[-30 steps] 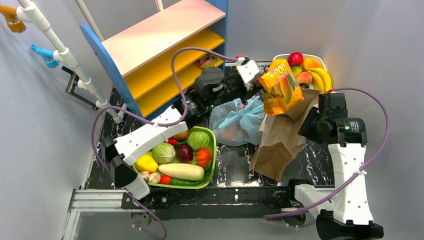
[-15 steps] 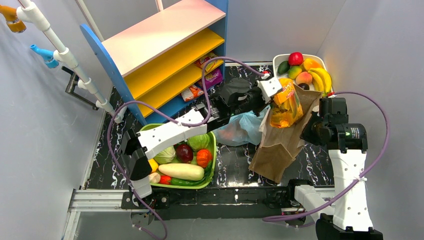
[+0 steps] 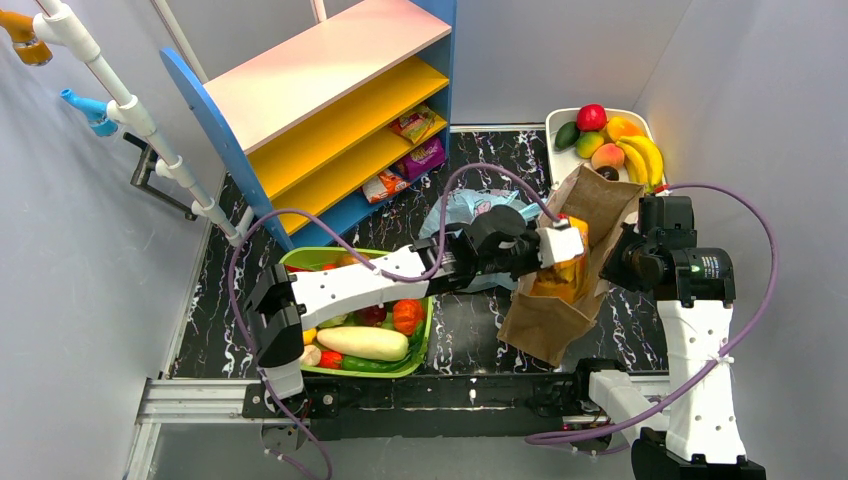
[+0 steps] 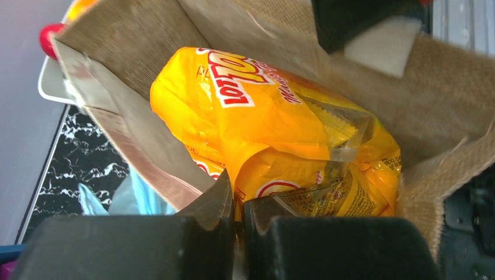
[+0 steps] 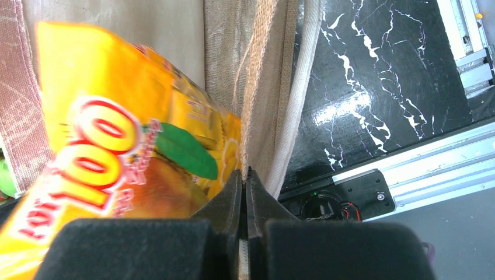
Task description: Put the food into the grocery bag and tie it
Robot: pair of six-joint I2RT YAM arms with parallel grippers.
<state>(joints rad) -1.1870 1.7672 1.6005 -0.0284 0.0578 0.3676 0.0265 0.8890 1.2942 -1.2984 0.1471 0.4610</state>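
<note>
A yellow snack packet [image 4: 262, 128], held high over the bags a second ago, has been carried down into the mouth of the brown paper bag [image 3: 545, 320]. There it is gripped by its upper edge in the clenched left pincer [image 4: 238, 201]. The paper bag's rim is pinched in the right pincer [image 5: 244, 175], clamped tight, so the mouth is kept spread. The blue plastic bag [image 3: 462, 205] is left lying on the surface just behind the left arm, apart from the packet. The packet is judged all but stowed, though in the paper bag rather than the plastic one. Release is thought to be next, with tying still to come. The black marbled surface [image 3: 470, 330] is shared with a green basket [image 3: 429, 320] of vegetables, a white tray [image 3: 549, 125] of fruit and a blue-and-yellow shelf [image 3: 330, 80], all enclosed by plain grey walls.
</note>
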